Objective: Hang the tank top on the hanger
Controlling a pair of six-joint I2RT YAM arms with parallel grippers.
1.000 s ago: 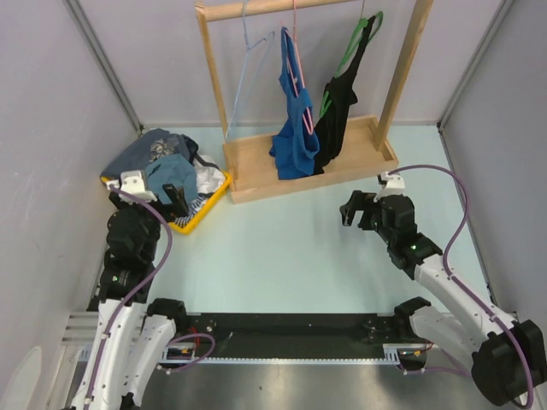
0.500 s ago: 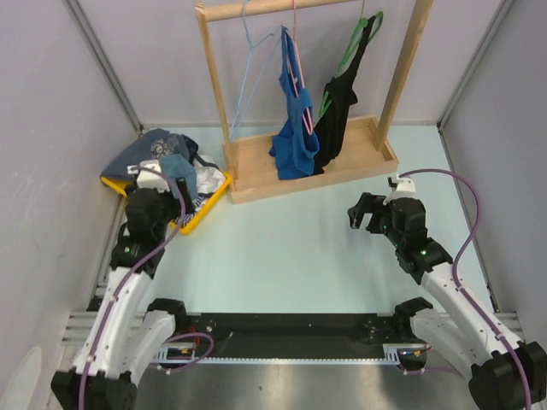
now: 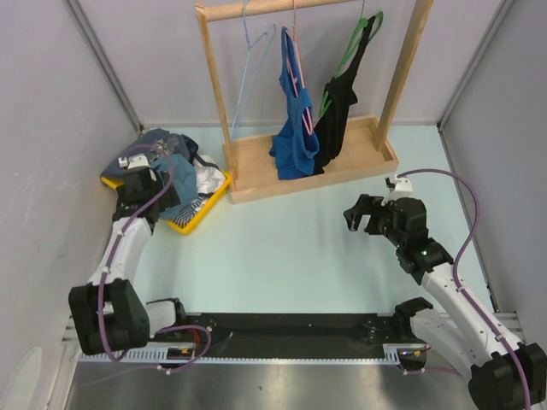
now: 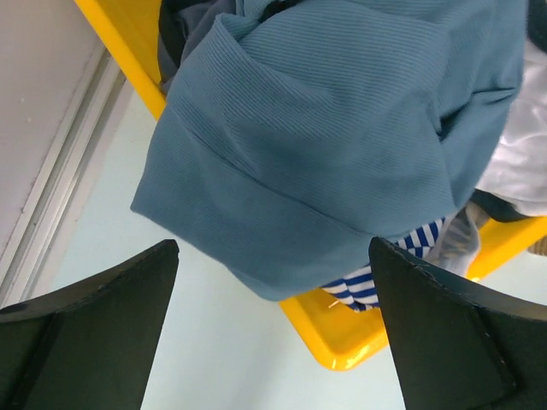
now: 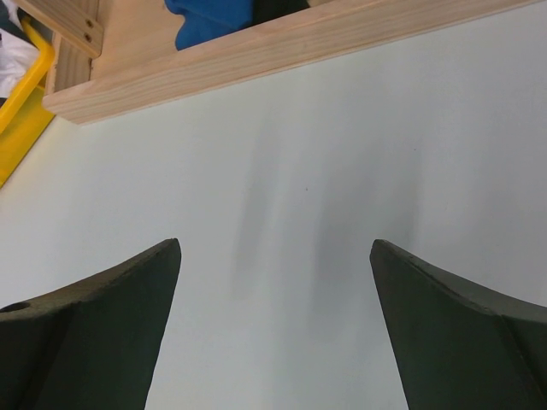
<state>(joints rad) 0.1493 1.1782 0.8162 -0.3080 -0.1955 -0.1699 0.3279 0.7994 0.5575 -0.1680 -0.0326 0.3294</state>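
Tank top [image 4: 325, 145] tops the clothes heap in the yellow bin [image 4: 342, 337] at desk [image 3: 282, 248] 10 o'clock, with the wall tight on the left. Left fingers [image 4: 102, 325] are wide just above it, probably not touching. The left wrist and top external views show striped fabric [image 4: 367, 286] underneath. Hanger [image 3: 239, 85] hangs bare on the wooden rack [image 3: 365, 149] at 12 o'clock, beside the royal-blue top [image 3: 295, 128] and black top [image 3: 338, 111]. Right fingers [image 5: 94, 325] are wide over open desk at 3 o'clock.

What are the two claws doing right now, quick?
Left claw: open, holding nothing, just above the tank top.
Right claw: open, holding nothing, above the table.
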